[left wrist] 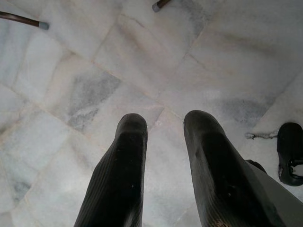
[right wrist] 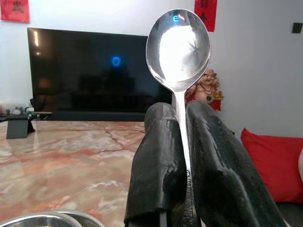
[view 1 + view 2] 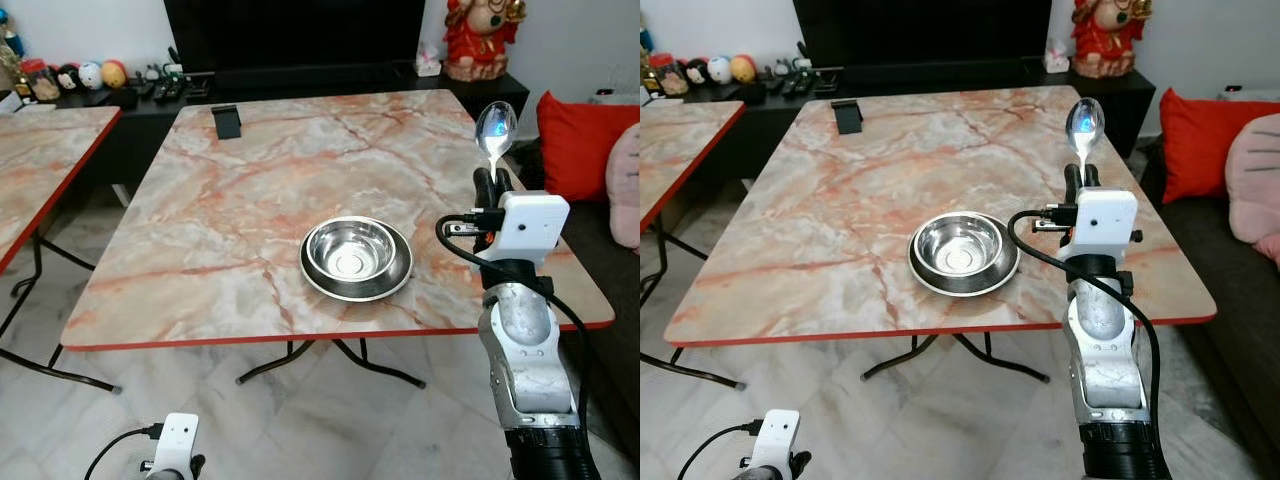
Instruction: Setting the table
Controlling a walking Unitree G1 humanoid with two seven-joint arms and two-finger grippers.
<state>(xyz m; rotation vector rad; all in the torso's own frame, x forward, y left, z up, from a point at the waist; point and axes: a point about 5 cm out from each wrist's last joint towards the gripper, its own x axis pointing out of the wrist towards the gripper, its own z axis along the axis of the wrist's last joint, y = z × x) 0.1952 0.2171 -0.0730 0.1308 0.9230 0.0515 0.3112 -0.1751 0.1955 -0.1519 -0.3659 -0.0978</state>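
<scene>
A steel bowl (image 3: 352,250) sits on a steel plate (image 3: 318,279) near the front edge of the marble table (image 3: 220,230). My right gripper (image 3: 492,181) is raised over the table's right side, to the right of the bowl, and is shut on the handle of a shiny metal spoon (image 3: 495,131) that stands upright, bowl end up. The right wrist view shows the spoon (image 2: 178,47) pinched between the two black fingers (image 2: 156,165). My left gripper (image 1: 161,127) hangs low over the floor, open, with nothing between its fingers.
A small black stand (image 3: 226,121) is at the table's far left. A second marble table (image 3: 40,160) stands to the left. A TV cabinet (image 3: 300,85) with remotes and toys runs along the back. A sofa with a red cushion (image 3: 575,145) is at the right.
</scene>
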